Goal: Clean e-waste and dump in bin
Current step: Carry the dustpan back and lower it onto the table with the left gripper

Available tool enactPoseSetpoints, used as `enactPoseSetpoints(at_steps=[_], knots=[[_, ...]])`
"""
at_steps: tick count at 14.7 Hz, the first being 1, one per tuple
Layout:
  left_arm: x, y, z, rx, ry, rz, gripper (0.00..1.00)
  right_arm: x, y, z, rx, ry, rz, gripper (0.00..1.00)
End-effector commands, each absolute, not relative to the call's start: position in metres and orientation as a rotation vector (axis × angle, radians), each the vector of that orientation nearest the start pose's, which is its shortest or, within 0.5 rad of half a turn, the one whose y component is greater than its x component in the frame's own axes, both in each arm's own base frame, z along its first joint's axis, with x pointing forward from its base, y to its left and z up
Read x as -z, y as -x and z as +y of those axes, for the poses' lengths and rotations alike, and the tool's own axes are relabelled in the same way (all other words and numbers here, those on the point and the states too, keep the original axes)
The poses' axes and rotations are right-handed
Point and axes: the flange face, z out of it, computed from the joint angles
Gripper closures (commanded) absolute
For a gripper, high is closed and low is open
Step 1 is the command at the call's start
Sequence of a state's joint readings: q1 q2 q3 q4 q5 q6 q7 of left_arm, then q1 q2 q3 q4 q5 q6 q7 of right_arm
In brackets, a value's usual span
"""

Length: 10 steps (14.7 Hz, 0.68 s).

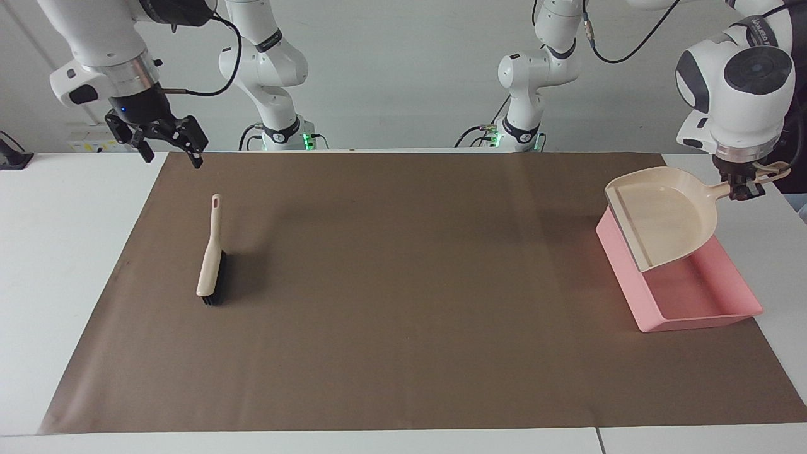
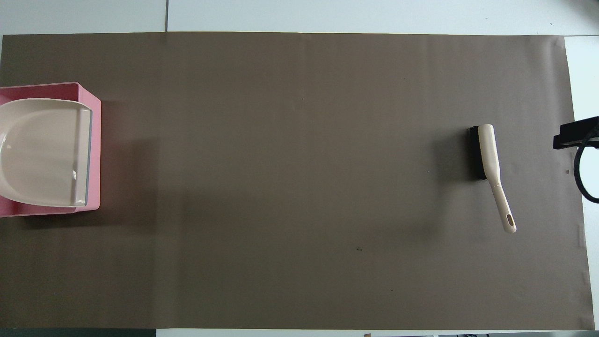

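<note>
Facing view shows the left gripper (image 1: pixel 745 187) with its fingers clamped on the handle of the beige dustpan (image 1: pixel 665 211), which hangs tilted over the bin (image 1: pixel 693 302), its straight lip lower than the handle end and toward the middle of the worktop (image 1: pixel 63 265). The pink bin sits on the brown paper mat (image 1: pixel 410 315) at the left arm's end of the worktop. The dustpan covers most of the bin's floor in both views, so the e-waste cannot be seen. The dustpan's own surface is bare. Well apart from the bin, toward the right arm's end, the brush (image 1: pixel 211 258) lies flat on the mat, bristles facing the bin. The right gripper (image 1: pixel 169 146) hangs in the air over the mat's edge, fingers spread apart and holding nothing.
</note>
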<state>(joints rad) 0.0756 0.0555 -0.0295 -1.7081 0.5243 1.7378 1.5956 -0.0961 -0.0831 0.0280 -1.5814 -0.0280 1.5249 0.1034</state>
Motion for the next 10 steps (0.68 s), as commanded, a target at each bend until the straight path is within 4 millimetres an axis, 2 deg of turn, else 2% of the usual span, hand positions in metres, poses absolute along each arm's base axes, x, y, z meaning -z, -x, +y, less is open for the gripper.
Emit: enactPoseSetpoints(at_steps=[1,2,4,6,9,10], knots=[[-0.525,-0.553,0.027,-0.453,1.798,2.140,1.00,-0.655,-0.540,-0.048,-0.025,3.146,0.359,0.00],[-0.512,-0.549,0.007,-0.418,1.781,2.166,1.00,-0.655,-0.538,-0.048,-0.038,3.148,0.360,0.00],[-0.487,-0.544,-0.019,-0.379,1.830,2.164,1.00,-0.654,-0.536,-0.046,-0.043,3.147,0.358,0.00],[-0.465,-0.544,-0.051,-0.331,1.776,2.222,1.00,-0.651,-0.531,-0.043,-0.062,3.148,0.353,0.00],[-0.427,-0.547,-0.072,-0.285,1.798,2.273,1.00,-0.650,-0.533,-0.038,-0.047,3.149,0.340,0.00],[-0.413,-0.548,-0.080,-0.284,1.782,2.293,1.00,-0.649,-0.533,-0.045,-0.050,3.146,0.359,0.00]])
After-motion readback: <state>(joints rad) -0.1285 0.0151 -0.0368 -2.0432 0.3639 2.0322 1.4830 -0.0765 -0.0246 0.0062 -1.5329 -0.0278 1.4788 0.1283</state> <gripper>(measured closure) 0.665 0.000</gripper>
